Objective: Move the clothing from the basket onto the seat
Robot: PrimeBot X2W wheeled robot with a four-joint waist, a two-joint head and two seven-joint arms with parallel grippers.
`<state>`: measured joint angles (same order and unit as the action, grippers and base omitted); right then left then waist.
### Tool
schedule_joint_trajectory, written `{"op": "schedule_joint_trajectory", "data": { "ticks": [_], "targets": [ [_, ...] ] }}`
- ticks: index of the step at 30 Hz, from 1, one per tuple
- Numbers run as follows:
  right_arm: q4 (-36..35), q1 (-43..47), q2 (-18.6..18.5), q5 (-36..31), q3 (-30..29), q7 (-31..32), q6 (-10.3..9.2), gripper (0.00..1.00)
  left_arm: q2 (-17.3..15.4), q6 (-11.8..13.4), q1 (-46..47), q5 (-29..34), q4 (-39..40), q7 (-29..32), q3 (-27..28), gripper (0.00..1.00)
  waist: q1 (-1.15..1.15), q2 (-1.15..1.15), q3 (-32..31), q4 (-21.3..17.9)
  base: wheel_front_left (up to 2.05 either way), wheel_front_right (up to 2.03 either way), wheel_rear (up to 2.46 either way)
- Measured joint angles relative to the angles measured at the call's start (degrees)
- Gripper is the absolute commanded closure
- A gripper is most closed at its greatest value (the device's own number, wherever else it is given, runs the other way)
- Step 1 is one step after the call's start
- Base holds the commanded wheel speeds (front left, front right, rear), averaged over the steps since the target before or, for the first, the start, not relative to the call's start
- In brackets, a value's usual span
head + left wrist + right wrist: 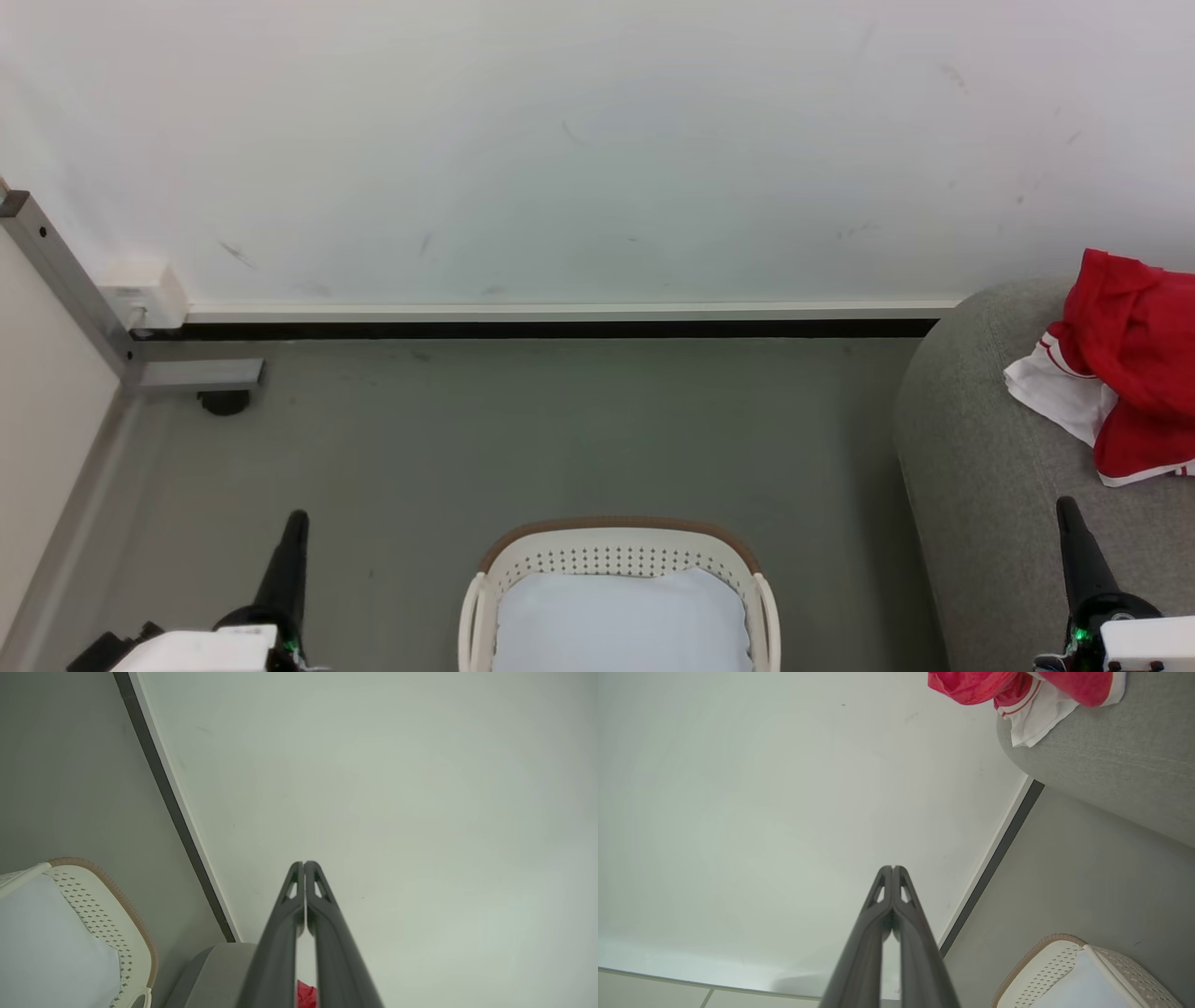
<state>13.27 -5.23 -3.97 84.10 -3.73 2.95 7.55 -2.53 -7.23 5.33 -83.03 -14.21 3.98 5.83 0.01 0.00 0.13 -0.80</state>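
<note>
Grey floor [420,448] holds the basket [616,528]; I see the clothing [1139,345] on the seat [980,485], left claw [303,864] and right claw [893,868] both pinched together.

Left pincer [304,864] closed, empty, pointing forward, right pincer [893,868] likewise

Left hand [297,519] and right hand [1067,509]: 2 long, dark grey tapered fingers [327,919] each, with triangular cut-outs [319,889] near the tips. Behind each: black collar [1111,607], green indicator light [1081,637], white housing [1146,644].
</note>
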Motion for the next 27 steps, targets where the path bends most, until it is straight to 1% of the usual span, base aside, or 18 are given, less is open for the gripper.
{"op": "schedule_joint_trajectory", "data": {
  "ticks": [20,27],
  "targets": [
    [0.5,-0.5,0.2,7.6,-1.2,2.1,0.0,1.0,-0.1,-0.1,0.5,-7.7,0.0,2.2,0.5,1.0,-0.01,0.0,0.0,0.7,0.0,0.0,0.0],
    [0.6,-0.5,0.3,9.2,-1.6,2.6,0.0,1.0,-0.1,-0.1,0.6,-9.0,0.1,2.5,0.6,1.0,-0.01,0.0,0.1,0.8,0.0,0.0,0.0]
  ]
}}
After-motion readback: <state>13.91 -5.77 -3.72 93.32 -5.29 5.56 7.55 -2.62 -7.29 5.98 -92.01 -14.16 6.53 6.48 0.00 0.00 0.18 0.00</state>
